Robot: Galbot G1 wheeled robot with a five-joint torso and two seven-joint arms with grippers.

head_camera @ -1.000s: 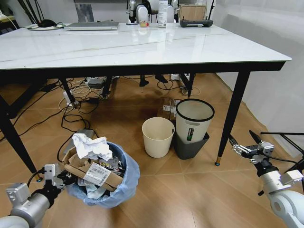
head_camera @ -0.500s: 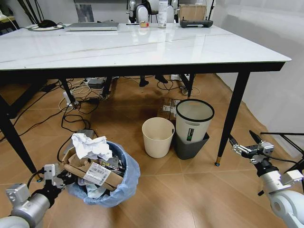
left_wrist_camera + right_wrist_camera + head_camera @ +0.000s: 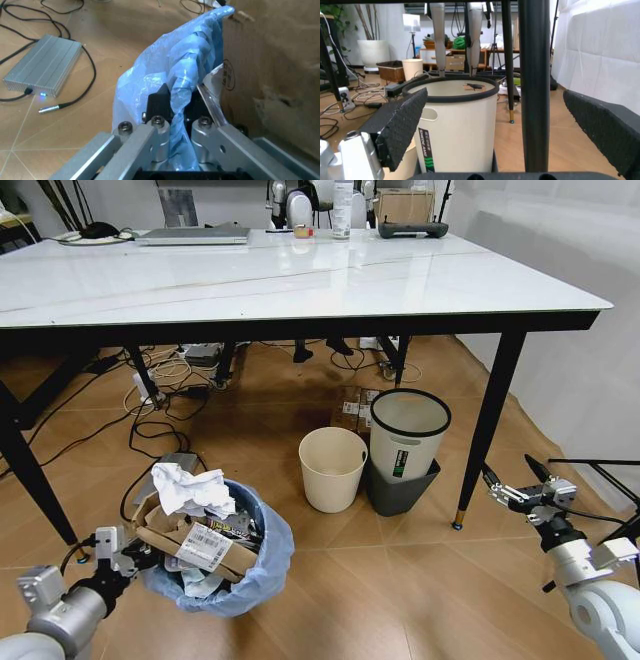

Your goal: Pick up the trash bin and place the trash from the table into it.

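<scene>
Head view: the trash bin (image 3: 222,565) is standing on the wooden floor in front of the table (image 3: 300,285), off toward the robot's left. Its light-blue bag is bulging with the trash (image 3: 190,515): crumpled white paper is sitting on top, and torn brown cardboard with a printed label is lying beneath it. The left gripper (image 3: 128,557) is reaching in low from the lower left corner and is meeting the bin's near rim. In the left wrist view, the same gripper (image 3: 176,108) is pinching a fold of the blue bag at the rim, its fingers (image 3: 158,101) clamped on the plastic, with brown cardboard just beside them. A grey metal box (image 3: 44,70) with cables is lying on the floor near the bin. The right gripper (image 3: 510,480) is hovering near the front right table leg (image 3: 486,430), its fingers apart and gripping nothing. A cream bin (image 3: 332,467) and a white bin with a black rim (image 3: 408,432) are standing side by side under the table. The right wrist view is facing that black-rimmed bin (image 3: 455,123).
</scene>
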